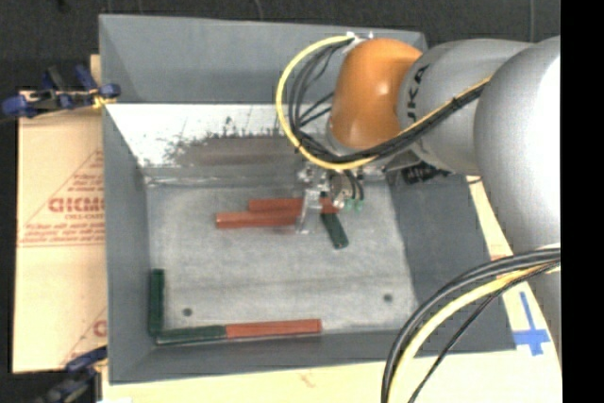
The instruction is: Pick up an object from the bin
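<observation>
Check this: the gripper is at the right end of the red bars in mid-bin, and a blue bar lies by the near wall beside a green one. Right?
No: the camera view shows the near-wall bar beside the green bar is red, not blue. The gripper is at the right end of the mid-bin red bars.

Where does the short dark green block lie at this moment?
In the camera view, the short dark green block lies tilted on the bin floor, right of centre, close by the gripper and the right ends of two red-brown bars.
</observation>
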